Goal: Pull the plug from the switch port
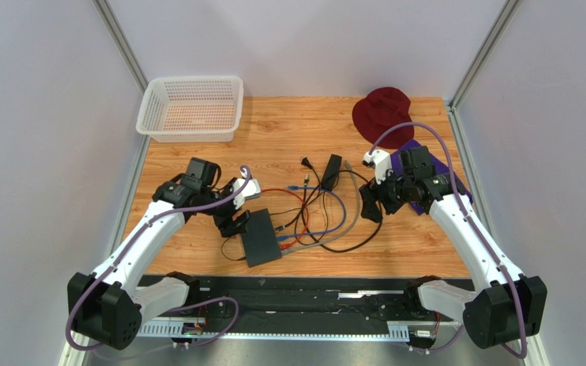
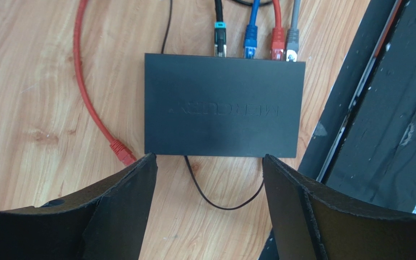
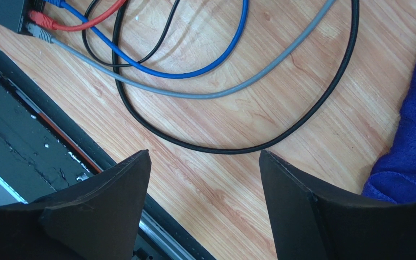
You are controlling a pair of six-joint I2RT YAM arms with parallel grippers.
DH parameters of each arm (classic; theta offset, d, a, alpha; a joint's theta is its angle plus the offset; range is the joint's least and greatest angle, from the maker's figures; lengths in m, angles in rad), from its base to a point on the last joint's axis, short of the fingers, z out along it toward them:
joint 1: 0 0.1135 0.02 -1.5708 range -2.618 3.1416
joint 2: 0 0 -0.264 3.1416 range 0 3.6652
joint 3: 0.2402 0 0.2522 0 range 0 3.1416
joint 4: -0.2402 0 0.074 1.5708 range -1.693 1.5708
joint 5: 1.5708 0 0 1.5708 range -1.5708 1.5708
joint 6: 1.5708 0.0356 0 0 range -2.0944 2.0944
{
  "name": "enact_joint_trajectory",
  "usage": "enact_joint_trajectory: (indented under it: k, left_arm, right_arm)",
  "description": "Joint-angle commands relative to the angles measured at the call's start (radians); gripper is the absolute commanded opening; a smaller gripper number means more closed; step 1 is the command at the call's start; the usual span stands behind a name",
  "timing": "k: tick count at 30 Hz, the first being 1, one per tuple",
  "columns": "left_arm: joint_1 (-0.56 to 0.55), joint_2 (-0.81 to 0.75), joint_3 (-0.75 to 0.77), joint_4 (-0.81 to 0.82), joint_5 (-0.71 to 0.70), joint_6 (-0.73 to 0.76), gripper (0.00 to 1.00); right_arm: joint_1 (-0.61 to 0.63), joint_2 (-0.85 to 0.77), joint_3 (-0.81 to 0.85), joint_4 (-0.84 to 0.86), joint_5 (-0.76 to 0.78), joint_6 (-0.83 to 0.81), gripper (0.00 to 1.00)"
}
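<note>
- Top external: the switch [image 1: 262,236] is lying on the surface [image 1: 296,122] near the front edge, closer to the left arm. Its long axis is running near-to-far, slightly slanted.
- The ports are facing right. The plugs [image 1: 281,238] are sticking out of that right long edge, and their cables are fanning toward the right arm.
- The left tool [image 1: 237,207] is hovering just beside the switch's far left corner, on the side away from the ports. The right tool [image 1: 370,202] is hanging well apart to the right of the plugs, with the cable tangle lying between.
- Left wrist: the left tool [image 2: 209,162] is standing spread and pinching nothing. The switch [image 2: 224,105] is lying crosswise just beyond its fingertips.
- Four are sitting in a row along the far edge: black plug [image 2: 219,42], blue plug [image 2: 251,38], red plug [image 2: 277,44] and grey plug [image 2: 292,43]. All are pointing away from this tool.
- A loose plug [image 2: 122,151], also red, is lying unseated beside the switch's near corner.
- Right wrist: the right tool [image 3: 205,157] is also gaping wide and holding nothing. The switch's corner [image 3: 1,11] is peeking in at the upper left, with the red and grey plugs seated there.
- I cannot tell which of the four is meant.
- The pull is probably needing to go straight out along the plug's axis, rightward from the port edge. That is favouring the right arm, while the nearer left tool is looking placed to brace the switch.
</note>
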Motion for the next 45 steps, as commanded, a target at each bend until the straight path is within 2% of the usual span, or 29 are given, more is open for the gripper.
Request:
enact_joint_trajectory:
  k: [1, 4, 8, 11, 12, 15, 20, 29, 32, 36, 38, 41, 43, 44, 45]
  left_arm:
    - [-0.033, 0.058, -0.008, 0.051, -0.025, 0.078, 0.79]
    - [-0.068, 0.118, 0.009, 0.047, -0.006, 0.044, 0.74]
    - [-0.105, 0.201, -0.005, 0.067, -0.031, 0.067, 0.62]
    - [-0.108, 0.261, -0.015, 0.110, -0.065, 0.117, 0.45]
    - [-0.108, 0.276, -0.016, 0.115, -0.059, 0.128, 0.29]
    - [-0.119, 0.302, -0.016, 0.116, -0.032, 0.161, 0.05]
    - [-0.179, 0.348, -0.008, 0.096, -0.037, 0.206, 0.00]
    - [-0.240, 0.477, 0.035, 0.099, -0.037, 0.196, 0.00]
    - [-0.242, 0.529, 0.049, 0.177, -0.098, 0.162, 0.00]
    - [-0.237, 0.662, 0.154, 0.174, -0.225, 0.147, 0.00]
    - [-0.231, 0.669, 0.213, 0.156, -0.215, 0.145, 0.00]
    - [-0.234, 0.599, 0.242, 0.147, -0.166, 0.124, 0.01]
    - [-0.237, 0.522, 0.244, 0.112, -0.105, 0.098, 0.19]
    - [-0.248, 0.493, 0.232, 0.102, -0.085, 0.072, 0.35]
    - [-0.257, 0.430, 0.216, 0.092, -0.065, 0.066, 0.42]
  right_arm:
    - [0.002, -0.066, -0.024, 0.015, -0.047, -0.088, 0.76]
    - [0.002, -0.037, 0.005, 0.034, -0.030, -0.100, 0.73]
    - [0.002, 0.029, 0.064, 0.046, -0.058, -0.092, 0.71]
    - [0.010, 0.092, 0.110, 0.049, -0.061, -0.072, 0.70]
    - [0.010, 0.106, 0.120, 0.048, -0.057, -0.068, 0.71]
    - [0.013, 0.150, 0.137, 0.046, -0.066, -0.048, 0.70]
    - [0.016, 0.196, 0.135, 0.071, -0.072, -0.036, 0.71]
    - [0.017, 0.232, 0.155, 0.081, -0.046, -0.020, 0.72]
    - [0.016, 0.232, 0.137, 0.083, -0.038, -0.019, 0.72]
    - [0.016, 0.210, 0.115, 0.084, -0.024, -0.020, 0.72]
    - [0.014, 0.206, 0.112, 0.080, -0.020, -0.025, 0.73]
    - [0.014, 0.200, 0.112, 0.077, -0.014, -0.033, 0.73]
    - [0.016, 0.196, 0.115, 0.077, -0.007, -0.036, 0.73]
    - [0.014, 0.195, 0.117, 0.077, -0.006, -0.039, 0.74]
    - [0.014, 0.193, 0.121, 0.077, -0.001, -0.042, 0.74]
